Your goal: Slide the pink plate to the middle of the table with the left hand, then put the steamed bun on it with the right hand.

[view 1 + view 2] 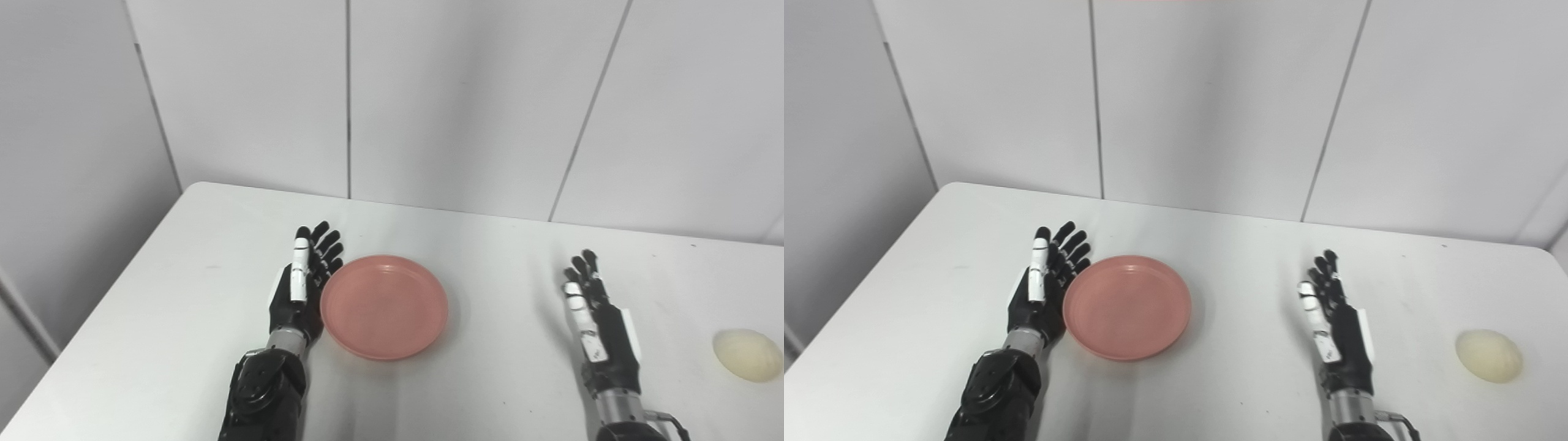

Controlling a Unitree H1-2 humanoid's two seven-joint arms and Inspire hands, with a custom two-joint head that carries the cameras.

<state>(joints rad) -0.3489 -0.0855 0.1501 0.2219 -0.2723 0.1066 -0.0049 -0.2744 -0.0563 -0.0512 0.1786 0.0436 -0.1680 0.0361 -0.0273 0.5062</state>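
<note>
Pink plate (384, 307) lies flat on the white table (184, 318), left of centre, with the left hand (301, 288) against its left rim, fingers spread and empty. Steamed bun (1488, 356) sits far right; the right hand (1338, 324) hovers between them, fingers apart, holding nothing

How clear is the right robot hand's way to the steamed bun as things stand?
Probably clear, yes. The right robot hand is open and holds nothing, and the steamed bun lies alone to its right, with only bare table between them. The pink plate sits on its other side.
</note>
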